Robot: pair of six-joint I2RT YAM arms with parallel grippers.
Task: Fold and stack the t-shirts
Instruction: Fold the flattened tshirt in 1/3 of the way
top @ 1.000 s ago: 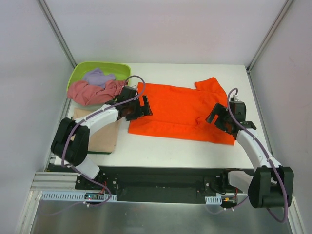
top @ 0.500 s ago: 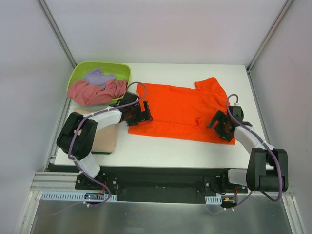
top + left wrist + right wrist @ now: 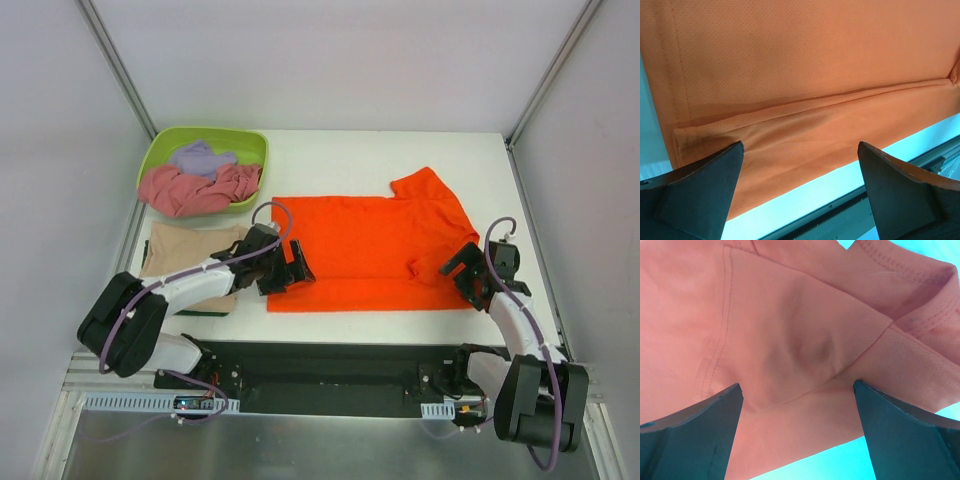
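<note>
**Both grippers released over the orange shirt's near corners**

The white worktop (image 3: 400, 150) fills my top view. The orange shirt (image 3: 370, 250) is the biggest thing on it. It is spread flat in the middle, its near edge running close to the worktop's near edge, and one sleeve sticks out at the far right.

At the far left corner sits the green tub (image 3: 205, 131). Just in front of the tub, on the left side of the worktop, the tan shirt (image 3: 185, 248) lies flat and folded, and my left arm crosses over its near part. The pink shirt (image 3: 195, 188) is bunched in the near half of the tub and spills over its rim. The lavender shirt (image 3: 198, 157) is crumpled behind the pink one, also inside the tub.

The left gripper (image 3: 290, 272) sits at the orange shirt's near left corner with its jaws spread wide and nothing between them. Its wrist camera shows a stitched hem and a long fold ridge in the cloth. The right gripper (image 3: 462, 278) is at the near right corner, likewise released and holding nothing. Its camera looks onto a sleeve seam and a small pucker. I cannot tell whether either gripper's fingers touch the cloth.
</note>
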